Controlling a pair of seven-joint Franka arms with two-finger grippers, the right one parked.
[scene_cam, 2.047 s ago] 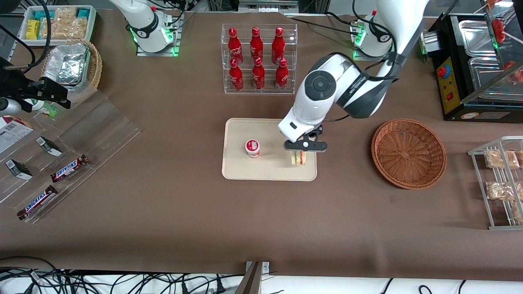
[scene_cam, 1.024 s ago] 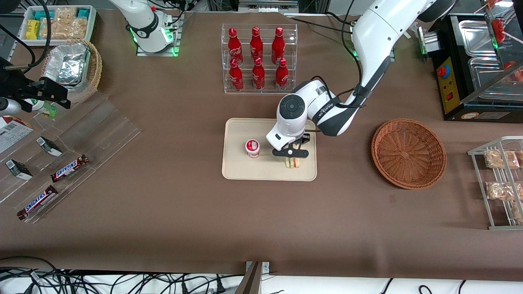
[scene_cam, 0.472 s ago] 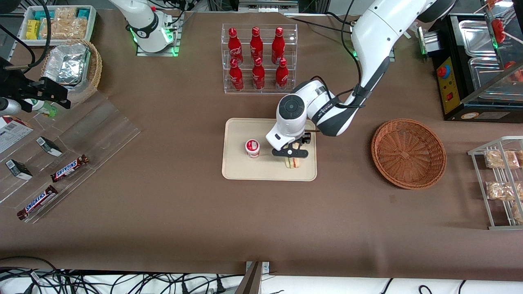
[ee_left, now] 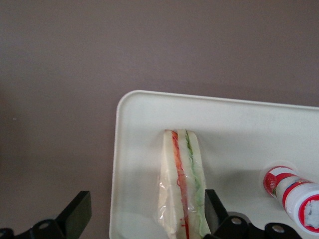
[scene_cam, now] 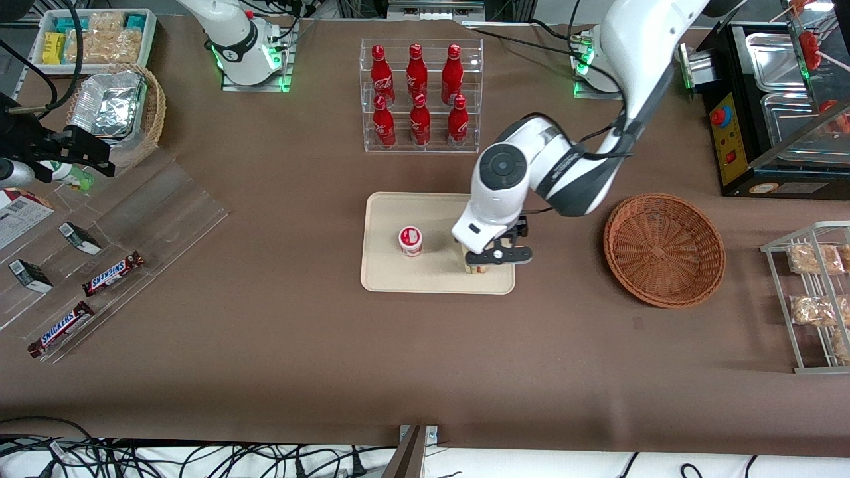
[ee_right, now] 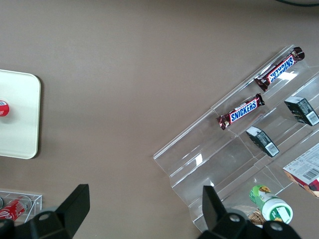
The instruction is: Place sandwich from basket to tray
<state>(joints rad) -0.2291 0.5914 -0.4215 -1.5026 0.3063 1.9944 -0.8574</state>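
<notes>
sandwich: mostly hidden under claw | snack rack: cut off by frame edge

Front view: you look down steeply on the whole table from its near edge.
Left wrist view: close, straight down at the tray, shared with the front view.
Right wrist view: down near the parked arm's end.

A small red-and-white capped bottle stands just beside the gripper. Six red Coca-Cola bottles stand farther from the front camera than the gripper. Two Snickers bars lie well away from it, toward the parked arm's end of the table.
</notes>
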